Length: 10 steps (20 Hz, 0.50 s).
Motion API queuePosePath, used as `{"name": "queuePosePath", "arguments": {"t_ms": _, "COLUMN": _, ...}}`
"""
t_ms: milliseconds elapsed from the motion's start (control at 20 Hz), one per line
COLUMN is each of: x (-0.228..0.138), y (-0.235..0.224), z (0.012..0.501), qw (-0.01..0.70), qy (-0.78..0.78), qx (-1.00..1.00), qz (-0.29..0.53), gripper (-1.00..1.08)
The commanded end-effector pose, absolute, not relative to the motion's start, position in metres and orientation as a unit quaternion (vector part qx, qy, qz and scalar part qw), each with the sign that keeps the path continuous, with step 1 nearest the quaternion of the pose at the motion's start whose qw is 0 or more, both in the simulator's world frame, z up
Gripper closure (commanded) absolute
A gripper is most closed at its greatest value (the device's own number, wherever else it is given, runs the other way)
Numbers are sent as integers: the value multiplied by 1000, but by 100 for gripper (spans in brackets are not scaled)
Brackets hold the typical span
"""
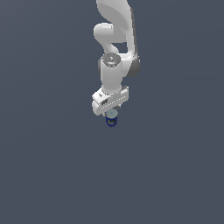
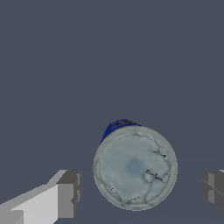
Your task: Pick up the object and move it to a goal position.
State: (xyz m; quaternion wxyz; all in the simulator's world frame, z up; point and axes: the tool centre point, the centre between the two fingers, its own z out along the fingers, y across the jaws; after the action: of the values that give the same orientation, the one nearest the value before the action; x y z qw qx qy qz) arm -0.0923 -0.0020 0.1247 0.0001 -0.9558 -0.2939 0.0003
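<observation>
While gripper fingers stand apart, can upright between them untouched, bare grey floor around

A: Can: finish?
B: Pale top, mottled with fine dark crackle lines; dark-blue side, smooth.
A: Arm?
B: Smooth white shell, plastic-like, soft sheen.
A: Gripper pads?
B: Matt grey.
A: Ground?
B: Flat, matt slate-grey, textureless.

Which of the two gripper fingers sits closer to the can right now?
The finger with the white body behind it sits closer to the can; the other finger, at the frame edge, has a wider gap. Neither touches it.
</observation>
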Motion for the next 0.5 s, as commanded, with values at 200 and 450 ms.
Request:
{"name": "queuePosePath", "arguments": {"t_ms": 200, "x": -93, "y": -2, "z": 122, "qw": 0, "qy": -295, "qx": -955, "qz": 0, "gripper": -92}}
{"name": "queuePosePath", "arguments": {"t_ms": 450, "x": -94, "y": -2, "z": 106, "qw": 0, "qy": -296, "qx": -955, "qz": 0, "gripper": -92}}
